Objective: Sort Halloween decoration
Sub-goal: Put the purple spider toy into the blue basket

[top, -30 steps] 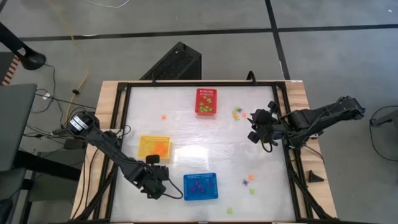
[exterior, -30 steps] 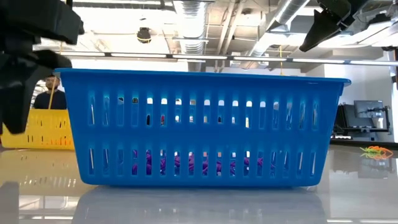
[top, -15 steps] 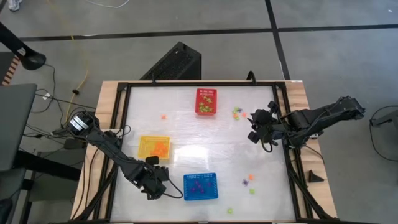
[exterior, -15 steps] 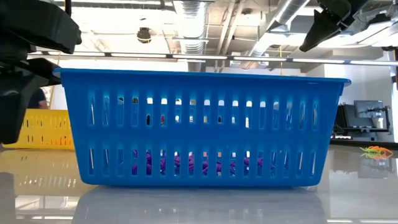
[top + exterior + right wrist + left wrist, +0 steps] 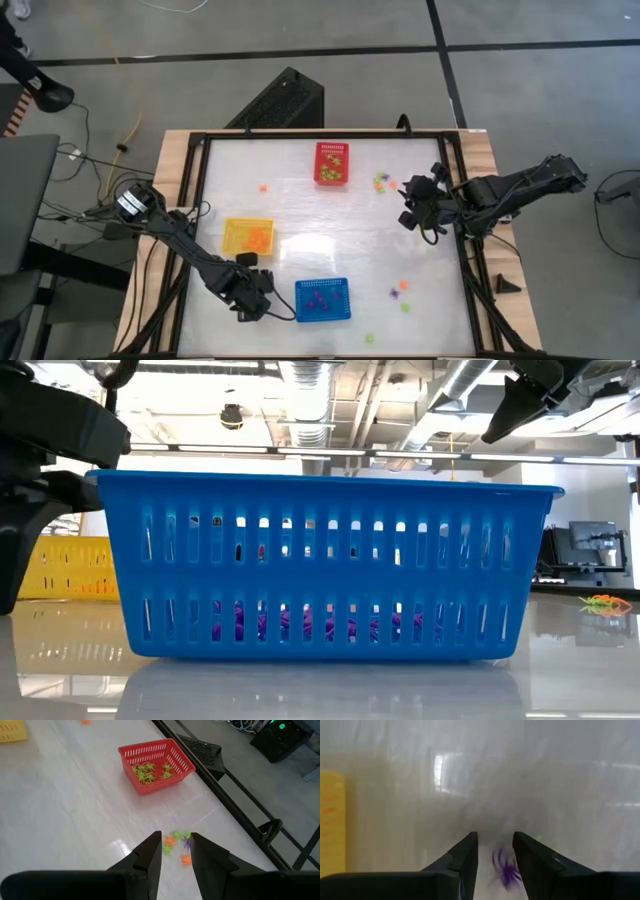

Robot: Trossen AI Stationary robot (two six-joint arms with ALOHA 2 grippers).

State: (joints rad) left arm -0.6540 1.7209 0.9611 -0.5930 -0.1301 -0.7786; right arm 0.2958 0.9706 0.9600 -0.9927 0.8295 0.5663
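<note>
My left gripper [image 5: 252, 297] hovers just left of the blue basket [image 5: 322, 300], closing on a small purple spider trinket [image 5: 505, 868]. My right gripper [image 5: 408, 215] waits above the table's right side, its fingers slightly open [image 5: 175, 839], with nothing between them. Just beyond its fingertips a small cluster of orange, green and purple trinkets [image 5: 175, 842] lies on the table. More trinkets lie loose: an orange one [image 5: 263, 187], a group [image 5: 401, 292] right of the blue basket, and a green one [image 5: 369, 339]. My left gripper has the purple spider [image 5: 505, 868] between its two fingers, a little back from the tips. The spider sits against one finger [image 5: 530, 862], its legs sticking into the gap. It is still on the table.
The red basket [image 5: 332, 163], near the far edge, holds green trinkets. The yellow basket [image 5: 248, 236] holds orange ones, and the blue basket [image 5: 325, 565] purple ones. A black frame [image 5: 455, 215] runs round the table. The table's middle [image 5: 340, 235] is bare.
My left arm has edged a little toward the blue basket and the near edge; in the low view its dark bulk now covers more of the left side. The right arm and the baskets have kept still.
</note>
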